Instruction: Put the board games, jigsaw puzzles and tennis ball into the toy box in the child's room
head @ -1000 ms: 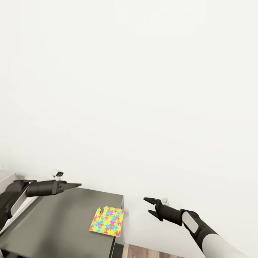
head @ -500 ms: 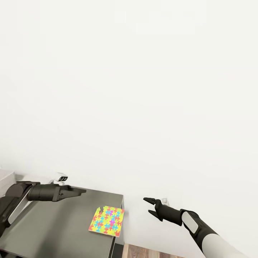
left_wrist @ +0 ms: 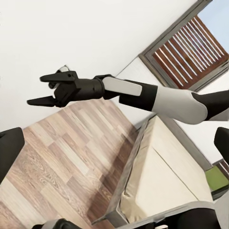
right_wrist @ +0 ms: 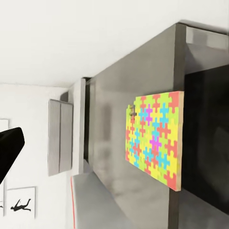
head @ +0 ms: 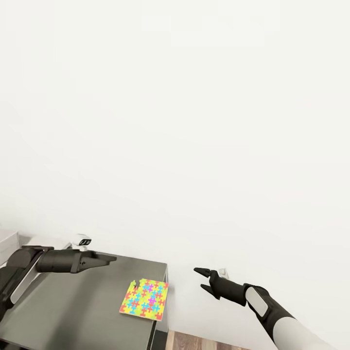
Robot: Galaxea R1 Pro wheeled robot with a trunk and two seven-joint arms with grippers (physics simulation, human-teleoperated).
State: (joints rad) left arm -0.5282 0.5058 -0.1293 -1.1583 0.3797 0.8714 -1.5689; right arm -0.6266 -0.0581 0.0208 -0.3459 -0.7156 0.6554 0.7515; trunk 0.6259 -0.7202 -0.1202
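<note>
One jigsaw puzzle (head: 145,299) lies flat on the dark grey table top (head: 73,306), near its corner edge, ahead of and below the left gripper (head: 108,259) and well to the left of the right gripper (head: 203,279). It is a thin square slab, a mosaic of yellow, green, pink, blue and orange pieces. Neither gripper holds anything: the right one's fingers are spread, the left one's are spread wide too. As I judge it, this puzzle is not yet put away.
</note>
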